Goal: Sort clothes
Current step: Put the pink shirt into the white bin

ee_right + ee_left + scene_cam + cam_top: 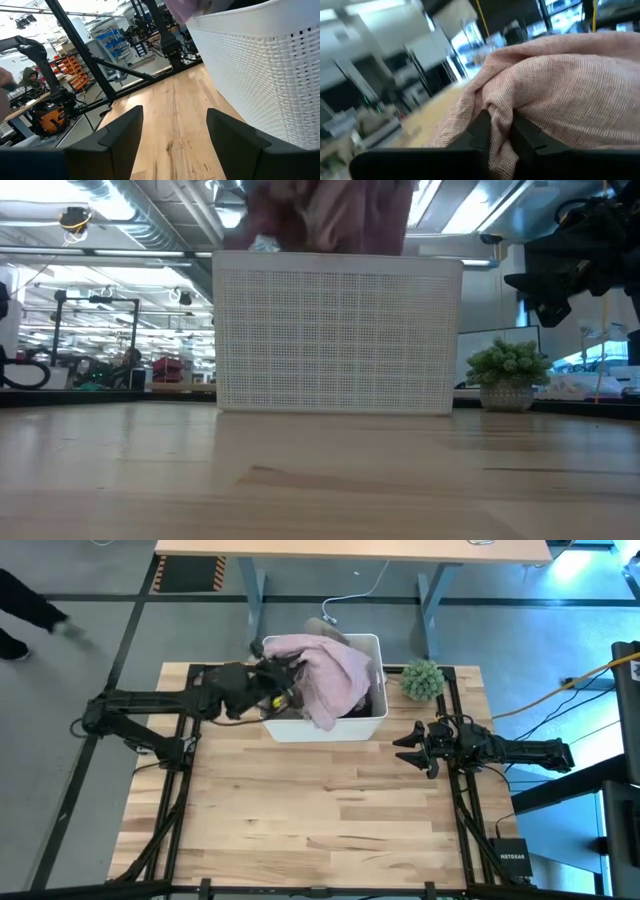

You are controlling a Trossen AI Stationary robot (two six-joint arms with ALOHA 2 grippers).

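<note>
A mottled pink garment (328, 675) is held up above the white bin (325, 727) at the table's far middle; it shows above the bin in the low view (330, 215). A grey-beige piece (322, 628) shows at the bin's far edge. The other clothes are hidden. My left gripper (283, 680) is above the bin's left rim, shut on the pink garment (560, 85). My right gripper (403, 745) is open and empty, right of the bin above the table. My left gripper pinches a raised fold of the pink garment (501, 125) between its two fingers (480, 132). The fingers come from the table's left side over the bin's left rim. The rest of the garment hangs above the bin, slack.
A small green fuzzy plant (422, 679) stands right of the bin near the far edge. The wooden table (320, 820) stretches bare in front of the bin. A person's legs (30, 615) show on the floor at the far left.
</note>
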